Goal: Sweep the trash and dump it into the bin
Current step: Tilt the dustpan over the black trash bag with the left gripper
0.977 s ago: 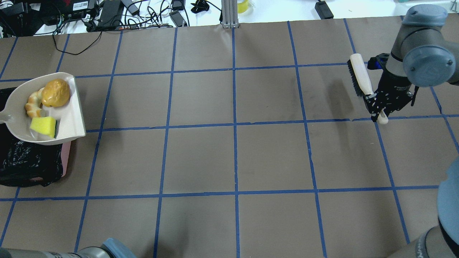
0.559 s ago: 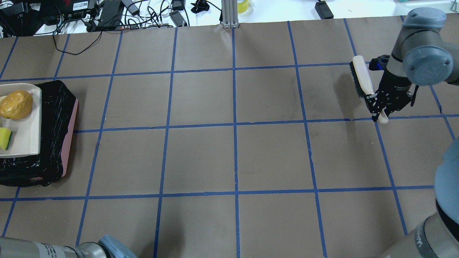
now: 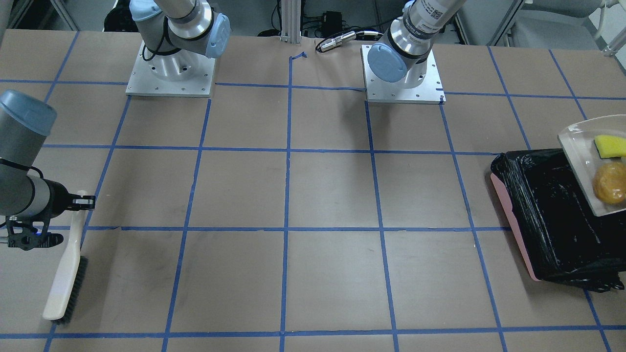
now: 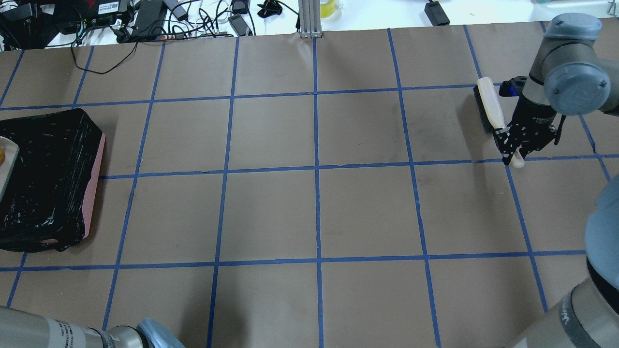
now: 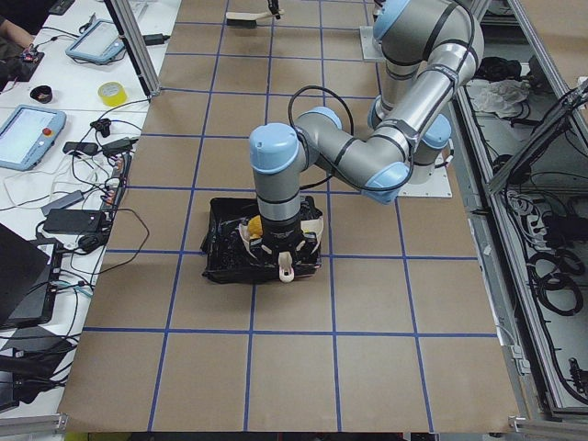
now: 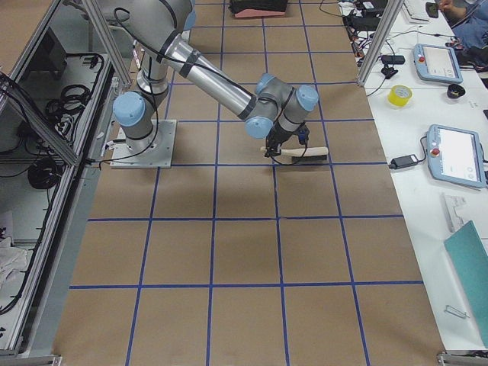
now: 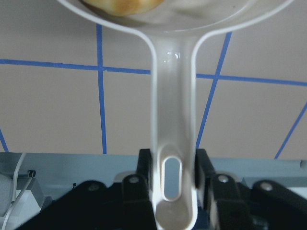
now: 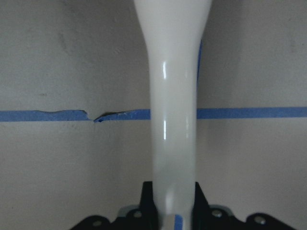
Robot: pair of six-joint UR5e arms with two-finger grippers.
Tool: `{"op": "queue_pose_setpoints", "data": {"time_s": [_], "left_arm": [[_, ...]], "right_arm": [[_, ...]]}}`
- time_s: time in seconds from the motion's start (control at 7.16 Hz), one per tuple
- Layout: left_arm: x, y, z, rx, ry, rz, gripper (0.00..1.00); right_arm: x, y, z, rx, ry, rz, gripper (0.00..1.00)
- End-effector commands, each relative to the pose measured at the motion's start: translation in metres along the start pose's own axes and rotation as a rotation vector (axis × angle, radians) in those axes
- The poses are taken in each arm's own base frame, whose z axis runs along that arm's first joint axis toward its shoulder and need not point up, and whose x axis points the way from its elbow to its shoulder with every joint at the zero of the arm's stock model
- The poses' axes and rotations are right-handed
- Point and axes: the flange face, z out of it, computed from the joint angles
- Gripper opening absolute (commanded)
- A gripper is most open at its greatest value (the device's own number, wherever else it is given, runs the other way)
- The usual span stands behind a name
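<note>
Starting at the far left of my overhead feed, the bin (image 4: 53,188) sits on the table (image 4: 314,212) at its left end. It is a pink box lined with a crinkled black bag (image 3: 552,205). Only a sliver of the beige dustpan (image 3: 579,156) shows at that edge of the overhead view. The front-facing camera gives me more: the pan hangs over the bin's outer side, partly out of frame.

Three pieces of trash lie in the pan. The yellow wedge (image 3: 610,145) is toward the robot and the golden-brown potato-like lump (image 3: 609,183) is just beside it. The croissant-like piece is nearest the handle. From the left-end camera the pan is above the bag with the arm's wrist straight over it.

The left gripper (image 7: 173,165) is clamped on the dustpan's handle. Its two fingers (image 7: 144,165) press the handle from both sides, just above the hanging slot.

The middle of the table shows only brown paper and blue tape lines.

At the far right, the brush (image 4: 488,104) has a white back, and its dark bristles face the table's middle. Its head points away from the robot. The right gripper (image 4: 511,145) is closed around the brush's handle near its end, with the knob of the handle poking out past the fingers. I can't tell whether the bristles touch the paper.
</note>
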Motion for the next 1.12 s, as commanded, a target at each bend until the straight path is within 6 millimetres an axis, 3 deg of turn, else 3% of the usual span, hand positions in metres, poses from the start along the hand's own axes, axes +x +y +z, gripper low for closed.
{"op": "queue_pose_setpoints", "data": {"time_s": [0.0,0.28,0.7,0.98], "left_arm": [[-0.026,-0.052,-0.025,-0.173,-0.018,0.089,0.0],[-0.026,-0.069,-0.017,-0.291,-0.043,0.062,0.0],[-0.035,-0.088,-0.043,-0.334,-0.051,0.096,0.0],[-0.05,-0.091,-0.044,-0.235,-0.158,0.149,0.0]], "right_arm": [[0.0,0.0,0.001,-0.002,-0.001,0.0,0.07],[0.0,0.0,0.003,-0.006,-0.002,-0.005,0.15],[0.0,-0.001,0.002,-0.004,0.0,-0.009,0.33],[0.004,0.0,0.0,-0.01,0.032,-0.011,0.74]]}}
